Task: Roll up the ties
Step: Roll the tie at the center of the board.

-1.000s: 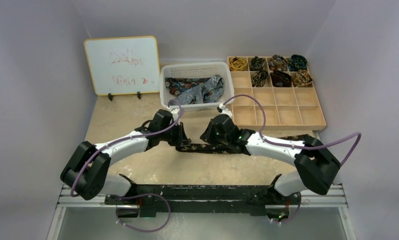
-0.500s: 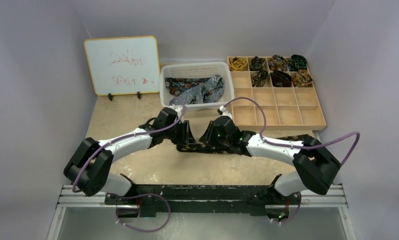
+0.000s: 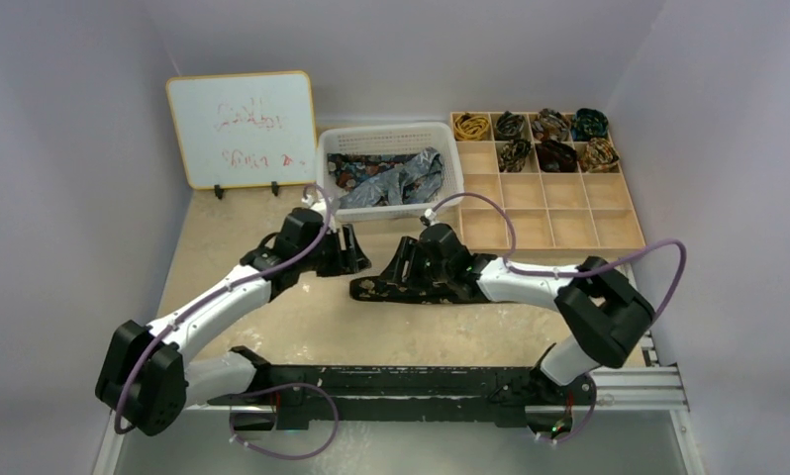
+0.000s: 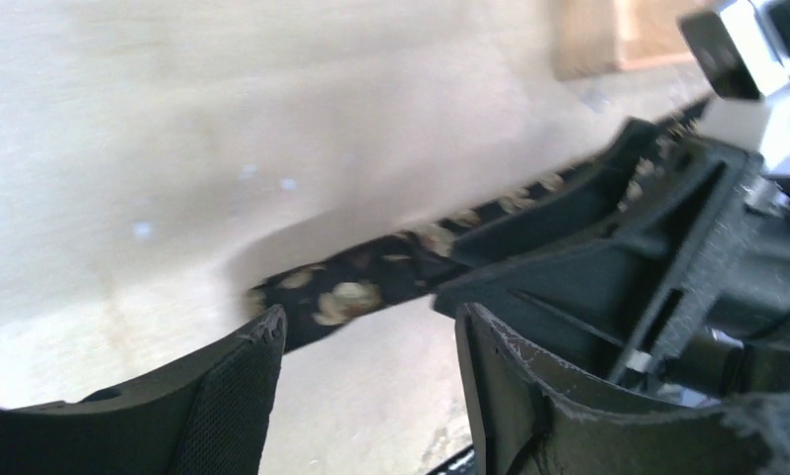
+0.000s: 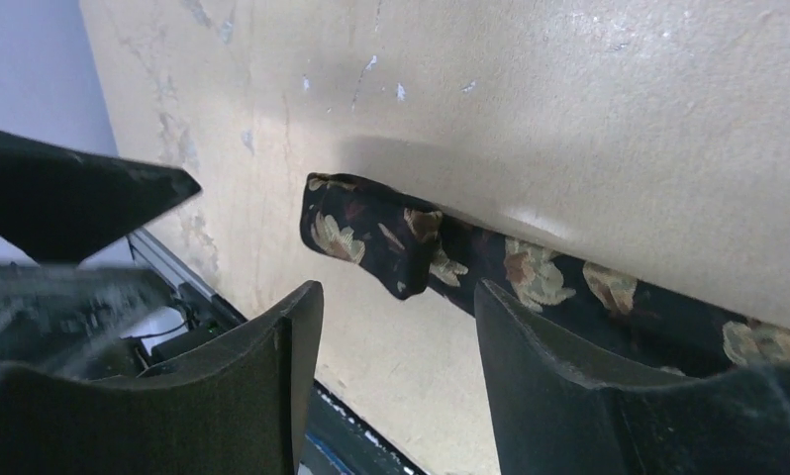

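A dark flowered tie lies flat on the bench, stretched out under the right arm. The left end effector stands open near the tie's end, holding nothing. The right end effector is open over that end, also empty.

Dark gold-flowered tie, flat, unrolled

Tie in front of the basket: matt dark woven cloth, gold-brown floral print; basket, white plastic lattice; tray right of the basket, pale bare-looking wood; table, pale scuffed board, faint sheen; left gripper fingers, matt black plastic, rough-edged.
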Controlling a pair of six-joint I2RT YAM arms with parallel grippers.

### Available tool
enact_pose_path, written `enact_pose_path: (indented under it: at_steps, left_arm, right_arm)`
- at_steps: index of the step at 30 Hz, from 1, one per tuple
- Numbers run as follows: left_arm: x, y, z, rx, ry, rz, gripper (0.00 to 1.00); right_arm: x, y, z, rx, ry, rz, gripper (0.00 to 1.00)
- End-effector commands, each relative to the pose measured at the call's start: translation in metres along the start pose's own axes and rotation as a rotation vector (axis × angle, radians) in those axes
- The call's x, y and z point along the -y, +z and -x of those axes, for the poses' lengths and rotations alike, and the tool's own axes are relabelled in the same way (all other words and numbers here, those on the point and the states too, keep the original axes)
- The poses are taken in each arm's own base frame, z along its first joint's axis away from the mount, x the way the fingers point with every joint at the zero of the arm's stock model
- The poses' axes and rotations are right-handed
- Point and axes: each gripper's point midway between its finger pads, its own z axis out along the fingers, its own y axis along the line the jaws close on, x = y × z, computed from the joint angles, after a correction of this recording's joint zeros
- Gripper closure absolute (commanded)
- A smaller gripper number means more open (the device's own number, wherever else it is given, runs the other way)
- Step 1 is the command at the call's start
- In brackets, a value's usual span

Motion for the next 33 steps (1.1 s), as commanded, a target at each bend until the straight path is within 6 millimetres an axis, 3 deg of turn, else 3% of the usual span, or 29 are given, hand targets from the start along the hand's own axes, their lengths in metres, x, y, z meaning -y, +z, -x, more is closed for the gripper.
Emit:
enact_pose_path:
  at_steps: [1, 8, 16, 20, 33]
  left_arm:
    - [-0.047, -0.007, -0.002, -0.008, -0.126, 0.093, 0.37]
    - [-0.057, -0.001, -0.010, -0.028, -0.160, 0.049, 0.35]
    - [-0.063, 0.010, -0.024, -0.061, -0.202, 0.027, 0.34]
    - [-0.063, 0.015, -0.028, -0.068, -0.214, -0.001, 0.34]
    - [-0.057, 0.019, -0.038, -0.072, -0.244, -0.085, 0.36]
  right_arm:
    - [-0.023, 0.011, 0.004, -0.040, -0.029, 0.067, 0.41]
    - [-0.004, 0.027, 0.004, -0.065, -0.008, 0.038, 0.47]
    - [0.003, 0.025, -0.007, -0.108, 0.002, 0.077, 0.74]
    - [0.007, 0.023, -0.011, -0.120, 0.005, 0.077, 0.82]
    - [0.033, 0.025, -0.022, -0.124, 0.029, 0.045, 0.88]
